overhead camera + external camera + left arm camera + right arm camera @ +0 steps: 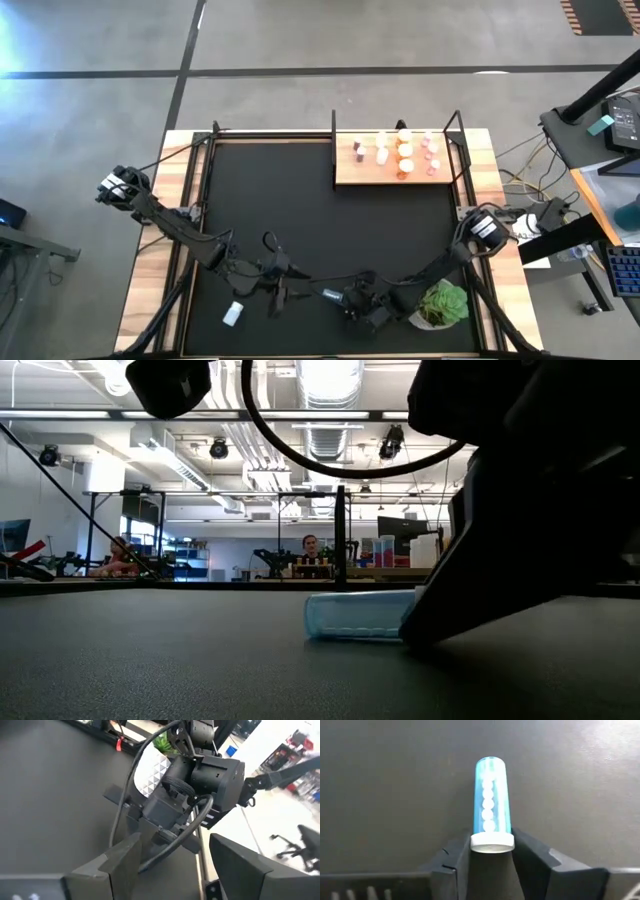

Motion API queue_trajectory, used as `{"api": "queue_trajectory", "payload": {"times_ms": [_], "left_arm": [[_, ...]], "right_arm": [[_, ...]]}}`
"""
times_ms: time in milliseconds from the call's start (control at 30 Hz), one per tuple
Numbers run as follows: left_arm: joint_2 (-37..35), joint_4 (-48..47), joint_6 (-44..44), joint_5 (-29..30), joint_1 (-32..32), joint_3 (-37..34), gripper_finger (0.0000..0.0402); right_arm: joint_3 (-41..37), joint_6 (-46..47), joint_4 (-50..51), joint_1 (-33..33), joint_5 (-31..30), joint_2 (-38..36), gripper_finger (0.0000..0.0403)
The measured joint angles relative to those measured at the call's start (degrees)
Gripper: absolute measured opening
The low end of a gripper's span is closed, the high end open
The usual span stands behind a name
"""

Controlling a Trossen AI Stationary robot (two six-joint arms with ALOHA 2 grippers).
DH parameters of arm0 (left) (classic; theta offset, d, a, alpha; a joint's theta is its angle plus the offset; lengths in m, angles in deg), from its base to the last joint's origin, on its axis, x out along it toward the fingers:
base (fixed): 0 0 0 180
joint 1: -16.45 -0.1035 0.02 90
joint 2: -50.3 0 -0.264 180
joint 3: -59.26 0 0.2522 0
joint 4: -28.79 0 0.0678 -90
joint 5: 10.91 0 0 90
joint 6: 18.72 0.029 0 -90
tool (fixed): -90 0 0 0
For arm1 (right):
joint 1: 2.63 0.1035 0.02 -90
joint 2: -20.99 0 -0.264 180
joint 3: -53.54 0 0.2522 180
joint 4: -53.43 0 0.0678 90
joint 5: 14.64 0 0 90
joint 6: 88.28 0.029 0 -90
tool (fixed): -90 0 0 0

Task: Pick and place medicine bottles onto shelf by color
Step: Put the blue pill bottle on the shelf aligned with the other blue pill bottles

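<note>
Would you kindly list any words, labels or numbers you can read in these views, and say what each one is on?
None can be read.
Light-blue clear pill bottle with white cap, between the right gripper's fingers: no label shows.
Small bottles on the light-wood shelf: too small to read.

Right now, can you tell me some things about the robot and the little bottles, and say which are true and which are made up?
1. The right gripper is closed around the cap end of a blue bottle. True.
2. The blue bottle stands upright. False: it lies on its side on the black mat.
3. Several bottles already stand on the shelf. True.
4. The left gripper holds a bottle. False: it is open and empty.
5. The green plant sits on the shelf. False: it is on the mat's near edge.
</note>
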Motion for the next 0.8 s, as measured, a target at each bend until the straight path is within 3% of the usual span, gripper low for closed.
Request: {"api": "queue_trajectory", "payload": {"times_ms": [200,567,800], "left_arm": [[0.00,0.01,-3.48,-5.45,0.00,0.00,0.0219],[1.66,1.38,-5.16,-4.29,-0.17,-0.02,0.0219],[4.51,10.99,9.23,-0.19,-1.42,0.83,0.0219]], "right_arm": [[-0.11,-1.44,3.23,-0.10,-0.02,-2.50,0.0100],[-0.11,-8.73,13.72,-0.08,1.54,-17.47,0.0109],[-0.11,-8.98,20.55,-0.10,3.72,-28.75,0.0111]]}}
